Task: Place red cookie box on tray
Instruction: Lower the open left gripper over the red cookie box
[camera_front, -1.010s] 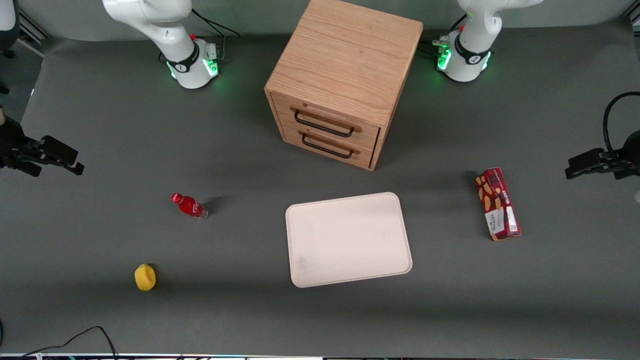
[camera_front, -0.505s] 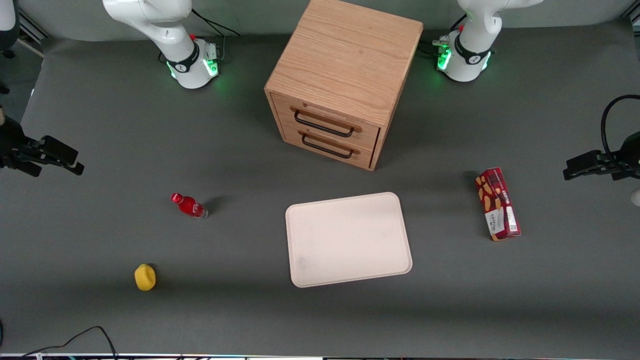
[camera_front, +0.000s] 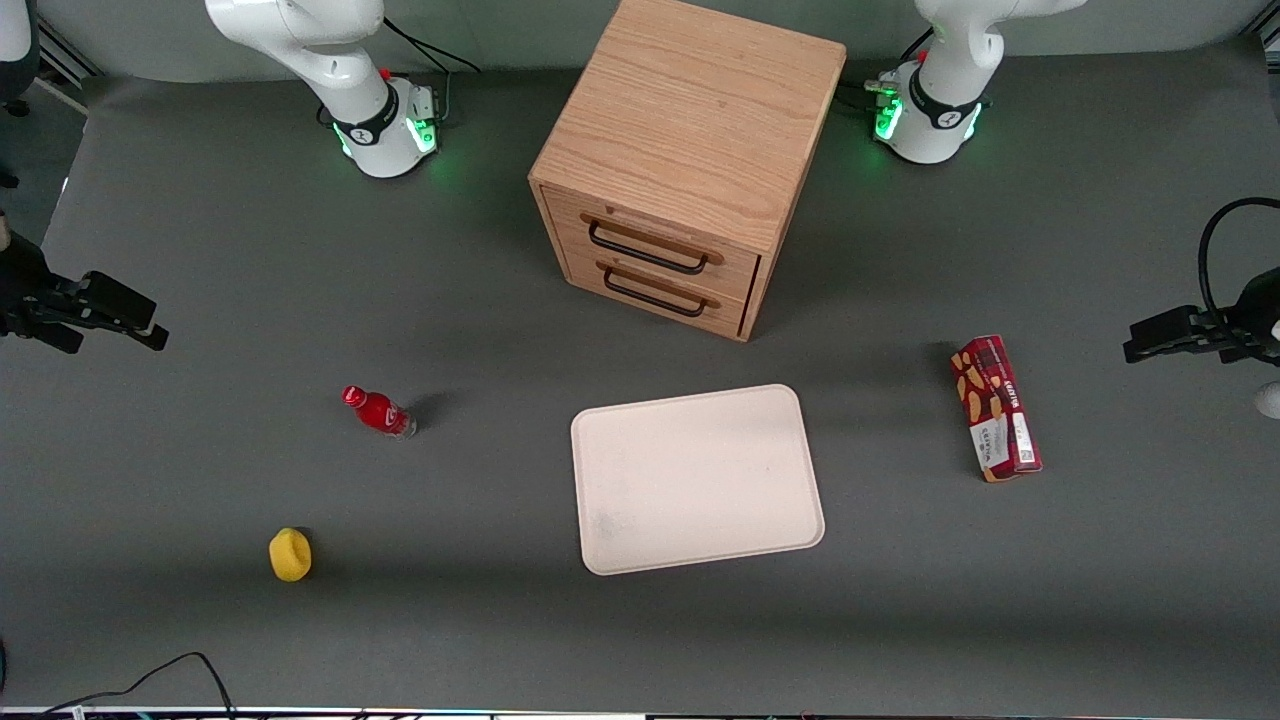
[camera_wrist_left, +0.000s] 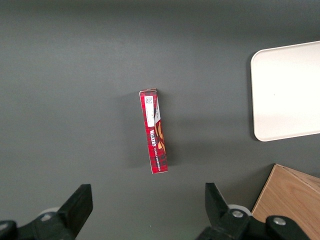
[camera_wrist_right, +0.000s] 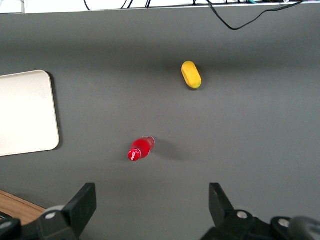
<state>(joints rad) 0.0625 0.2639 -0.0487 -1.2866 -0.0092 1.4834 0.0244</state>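
The red cookie box (camera_front: 996, 407) lies flat on the grey table, toward the working arm's end from the tray (camera_front: 697, 478). The cream-white tray has nothing on it and lies in front of the wooden cabinet. My left gripper (camera_front: 1150, 338) hovers above the table at the working arm's end, apart from the box and a little farther from the front camera than it. In the left wrist view the gripper (camera_wrist_left: 147, 210) is open, with only bare table between its black fingers (camera_wrist_left: 80, 205). There the box (camera_wrist_left: 155, 131) lies ahead of them and a corner of the tray (camera_wrist_left: 287, 90) shows.
A wooden two-drawer cabinet (camera_front: 690, 160) stands at mid-table, farther from the front camera than the tray. A small red bottle (camera_front: 378, 411) and a yellow object (camera_front: 290, 554) lie toward the parked arm's end.
My left gripper has crept slightly downward. The box, the tray and the other objects have not moved.
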